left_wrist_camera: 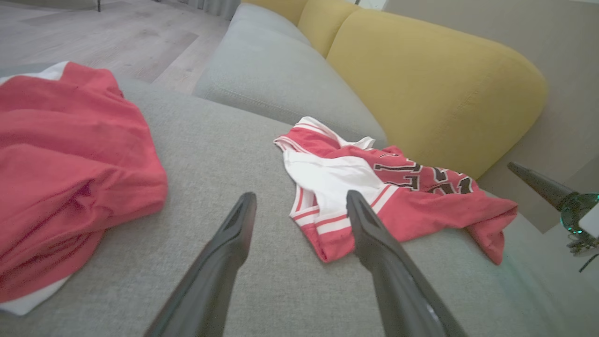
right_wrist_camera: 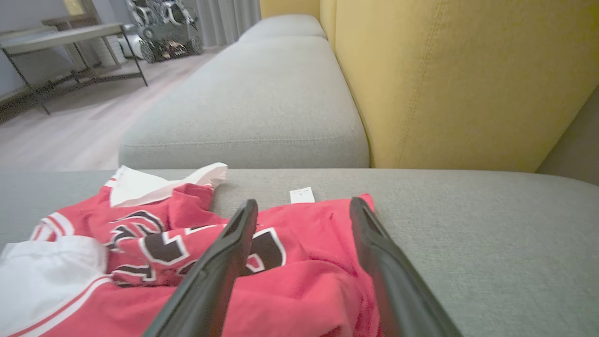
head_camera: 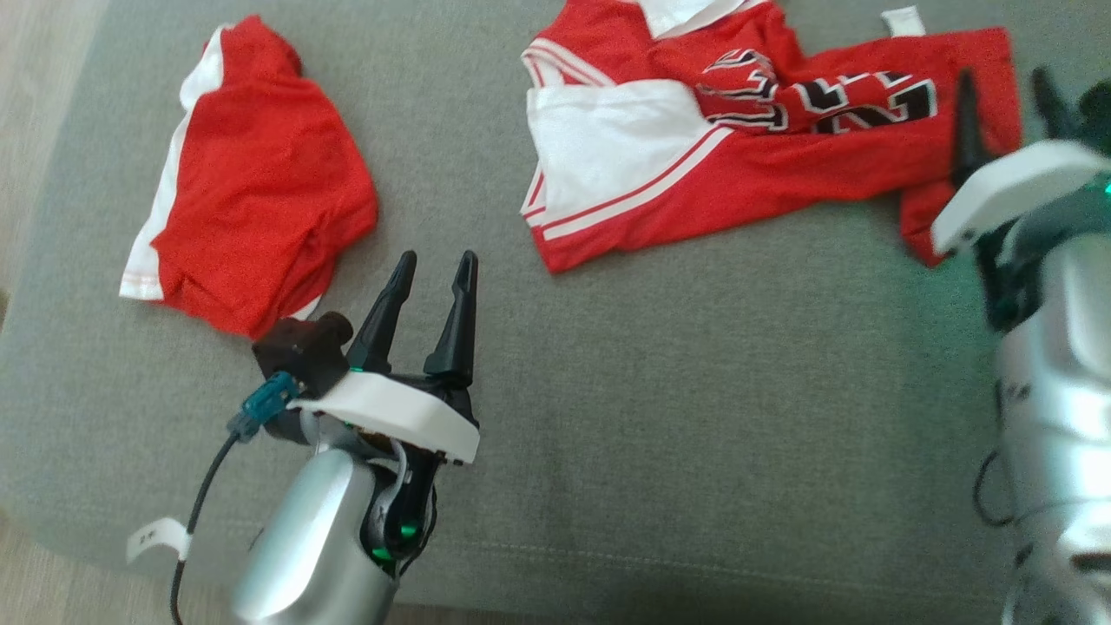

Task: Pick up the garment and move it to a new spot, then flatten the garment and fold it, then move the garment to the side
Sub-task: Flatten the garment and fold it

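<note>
Reading this as the gap between "move" and "flatten". Jersey (head_camera: 746, 165) is down on the grey cushion (head_camera: 694, 391), on the cushion's far half toward its right side, with nothing gripping it. It isn't flat. The upper part is bunched over itself, the black lettering is creased, and the white panel is doubled over at the end nearer the cushion's middle. A white tag (head_camera: 903, 19) pokes out on the side toward the cushion's back.

Left gripper (head_camera: 438, 265): fingers (head_camera: 460, 312) spread wide and empty. It hovers over bare cushion near the front-left, tips aimed at the cushion's back, apart from the jersey's striped corner and touching no cloth.

Right gripper (head_camera: 1002, 78): fingers (right_wrist_camera: 220, 267) also wide apart, nothing pinched between them. It sits at the cushion's right side, over the jersey's right end. In the right wrist view, red cloth lies directly under the tips. Can't tell whether they touch the fabric.

Second red-and-white garment (head_camera: 260, 200) lies in a compact bundle at the cushion's far left, well apart from the jersey. Probably not the one in play.

Next move, as judged: each arm needs a hem or corner.
- **Right arm:** it sits over its end, so it can drop and pinch a single layer at the edge.
- **Left arm:** it has to travel toward the cushion's centre to reach the striped corner.
- **Both:** pull apart along the cushion and lay the jersey down.

Risks:
- Catching two layers in the bunched zone locks the crease in.
- Thin knit may slip out of a shallow pinch.
- The cushion is soft, so pressing hard buries the tips.
</note>
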Robot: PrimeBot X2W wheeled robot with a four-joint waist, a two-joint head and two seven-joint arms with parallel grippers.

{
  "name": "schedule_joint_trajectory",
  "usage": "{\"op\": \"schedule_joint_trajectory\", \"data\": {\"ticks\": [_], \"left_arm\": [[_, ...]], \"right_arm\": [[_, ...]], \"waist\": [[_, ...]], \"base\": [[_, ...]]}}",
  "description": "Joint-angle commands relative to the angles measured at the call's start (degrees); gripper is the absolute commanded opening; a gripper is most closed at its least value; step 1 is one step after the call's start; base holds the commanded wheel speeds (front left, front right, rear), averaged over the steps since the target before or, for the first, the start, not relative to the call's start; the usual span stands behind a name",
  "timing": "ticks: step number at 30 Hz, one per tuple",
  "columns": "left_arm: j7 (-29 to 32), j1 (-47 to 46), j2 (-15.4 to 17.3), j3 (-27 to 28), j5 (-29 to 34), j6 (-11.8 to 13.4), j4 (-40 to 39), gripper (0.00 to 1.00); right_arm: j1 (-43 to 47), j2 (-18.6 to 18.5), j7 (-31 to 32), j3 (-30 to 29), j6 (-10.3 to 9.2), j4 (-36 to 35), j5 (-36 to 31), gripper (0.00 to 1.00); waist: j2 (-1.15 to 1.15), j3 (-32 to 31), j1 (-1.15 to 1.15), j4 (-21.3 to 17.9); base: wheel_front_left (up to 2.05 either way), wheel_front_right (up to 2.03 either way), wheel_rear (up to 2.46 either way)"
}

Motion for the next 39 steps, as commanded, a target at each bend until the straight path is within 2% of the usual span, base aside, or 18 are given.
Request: {"op": "schedule_joint_trajectory", "data": {"ticks": [1, 9, 21, 28, 34, 39], "left_arm": [[-0.71, -0.48, 0.60, 1.95, 0.57, 0.18, -1.55, 1.00], [-0.71, 1.19, 0.60, 2.11, 0.85, 0.60, -1.27, 1.00], [-0.71, 3.74, 0.60, 2.64, 0.60, 0.80, -0.37, 1.00], [-0.71, 2.03, 0.60, 3.54, 2.39, 0.21, 1.34, 1.00], [-0.29, -4.82, 1.14, 2.84, 4.32, -1.51, 6.93, 1.00], [2.67, -13.43, 2.57, 4.40, 4.91, 0.26, 13.79, 1.00]], "right_arm": [[-0.10, 0.88, -0.84, 1.42, -0.04, -2.34, 0.57, 1.00], [12.16, 1.43, -5.30, 8.50, -0.04, -13.55, 4.43, 1.00], [30.20, 4.52, -8.76, 11.07, -0.04, -28.22, 3.73, 1.00], [31.41, 5.27, -8.09, 11.50, -0.04, -31.76, 2.73, 1.00], [30.16, 5.43, -7.45, 12.35, -0.04, -34.38, 2.50, 1.00], [28.92, 5.45, -7.43, 14.47, -0.04, -35.92, 3.74, 1.00]], "waist": [[0.00, -1.35, 0.00, -0.97], [0.00, -6.22, 0.00, -3.28], [0.00, -9.43, 0.00, -6.01], [0.00, -7.21, 0.00, -8.69], [0.00, -3.75, 0.00, -11.53], [0.00, -0.67, 0.00, -14.14]], "base": [[0.00, 0.00, 0.00], [0.00, 0.00, 0.00], [0.00, 0.00, 0.00], [0.00, 0.00, 0.00], [0.00, 0.00, 0.00], [0.00, 0.00, 0.00]]}}
